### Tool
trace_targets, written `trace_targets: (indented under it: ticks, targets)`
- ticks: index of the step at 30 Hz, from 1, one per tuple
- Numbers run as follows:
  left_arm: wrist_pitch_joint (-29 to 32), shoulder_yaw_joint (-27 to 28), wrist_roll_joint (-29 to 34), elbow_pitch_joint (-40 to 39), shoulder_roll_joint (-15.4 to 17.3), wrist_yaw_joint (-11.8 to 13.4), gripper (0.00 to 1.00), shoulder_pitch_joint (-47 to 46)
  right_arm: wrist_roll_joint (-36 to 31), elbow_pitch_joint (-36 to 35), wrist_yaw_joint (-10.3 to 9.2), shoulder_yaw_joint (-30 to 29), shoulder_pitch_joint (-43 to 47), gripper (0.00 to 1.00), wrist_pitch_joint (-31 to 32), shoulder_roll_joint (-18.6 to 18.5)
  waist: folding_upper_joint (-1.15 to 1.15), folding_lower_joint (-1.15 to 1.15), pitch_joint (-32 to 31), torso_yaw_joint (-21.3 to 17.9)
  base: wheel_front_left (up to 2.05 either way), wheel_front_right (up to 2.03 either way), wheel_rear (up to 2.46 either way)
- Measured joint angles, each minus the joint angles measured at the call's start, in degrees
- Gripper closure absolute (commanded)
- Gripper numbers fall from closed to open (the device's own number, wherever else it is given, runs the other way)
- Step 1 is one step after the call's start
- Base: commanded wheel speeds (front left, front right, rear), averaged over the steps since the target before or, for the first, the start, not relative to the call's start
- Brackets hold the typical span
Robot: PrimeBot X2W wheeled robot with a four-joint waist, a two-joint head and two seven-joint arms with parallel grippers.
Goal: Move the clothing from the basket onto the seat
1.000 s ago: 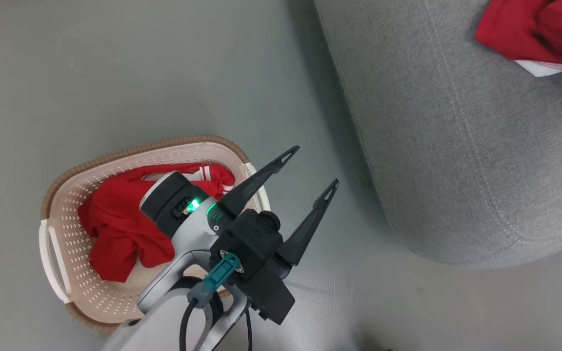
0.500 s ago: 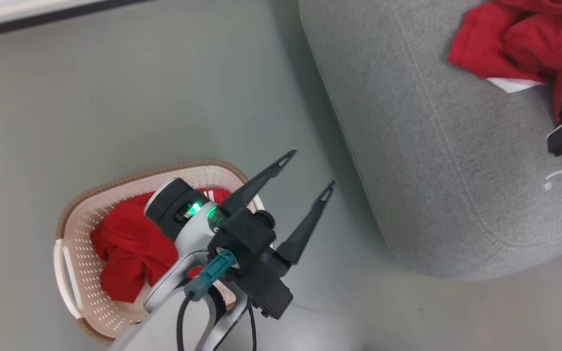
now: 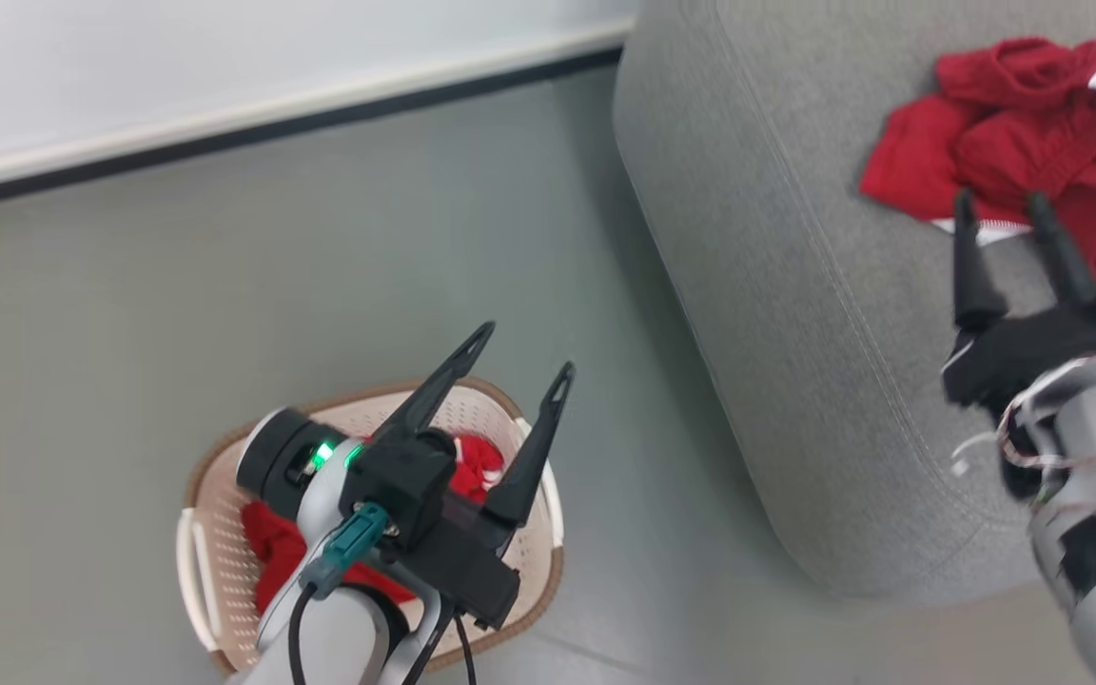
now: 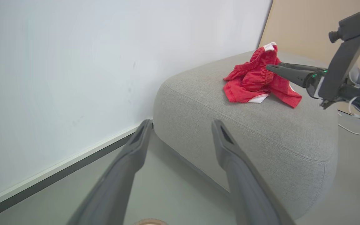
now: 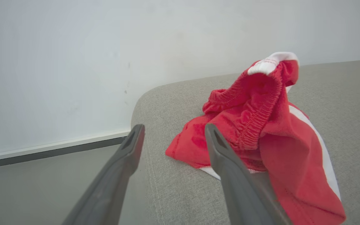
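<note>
Head view: the left gripper (image 3: 525, 349) is held wide open and empty above the basket (image 3: 225, 447), where one red garment (image 3: 272, 552) lies beneath the arm. The right gripper (image 3: 1000, 198), equally spread and empty, is raised over the seat (image 3: 795, 285), tips at the near edge of the heaped garment (image 3: 1014, 143).

Left wrist view: bare floor (image 4: 173, 187) is seen between fingers and seat.

Right wrist view: the heaped garment lies beside the right-hand finger, well inside the seat's edge.

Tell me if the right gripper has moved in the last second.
Yes. Against the clothing on the seat, the right gripper has drawn back toward the seat's near edge, jaws open.
</note>
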Motion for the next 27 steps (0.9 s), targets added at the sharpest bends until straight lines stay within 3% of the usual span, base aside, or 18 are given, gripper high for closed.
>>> trace_targets:
  ticks: [14,27]
  targets:
    - [-2.49,3.92,-1.89,0.59,-0.22,4.08,0.00,6.78,-4.43,-16.99,-2.16,2.87,14.55,0.00,-0.01,2.80,0.00,0.00,-7.72,5.49,0.00,0.00,0.00]
    - [-3.67,8.31,-3.61,0.89,0.38,6.92,0.00,11.84,-5.87,-23.30,-4.45,4.23,22.77,0.00,-0.01,3.27,-0.01,0.01,-13.15,10.03,0.00,0.00,0.00]
